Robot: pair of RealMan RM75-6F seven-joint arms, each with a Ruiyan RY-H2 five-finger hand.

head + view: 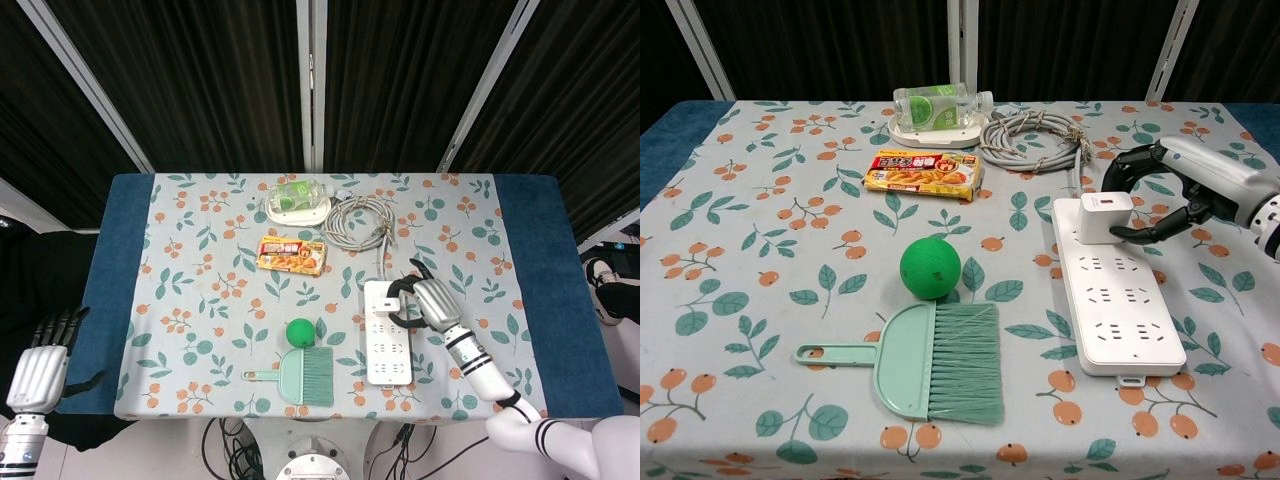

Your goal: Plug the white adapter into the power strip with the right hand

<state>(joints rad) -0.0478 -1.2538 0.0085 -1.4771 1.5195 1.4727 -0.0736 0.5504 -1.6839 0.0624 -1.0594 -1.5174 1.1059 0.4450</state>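
Note:
The white adapter (1105,217) (386,302) stands on the far end of the white power strip (1120,310) (388,348), which lies right of the table's centre. My right hand (1180,190) (424,300) grips the adapter from the right, with dark fingertips curled around its far and near sides. Whether the prongs are fully seated is hidden. My left hand (40,358) hangs off the table's left front corner, fingers apart and holding nothing.
A grey coiled cable (1035,140) lies behind the strip. A curry box (924,173), a green ball (930,267) and a green dustpan with brush (930,362) sit left of it. A bottle on a white dish (937,110) is at the back.

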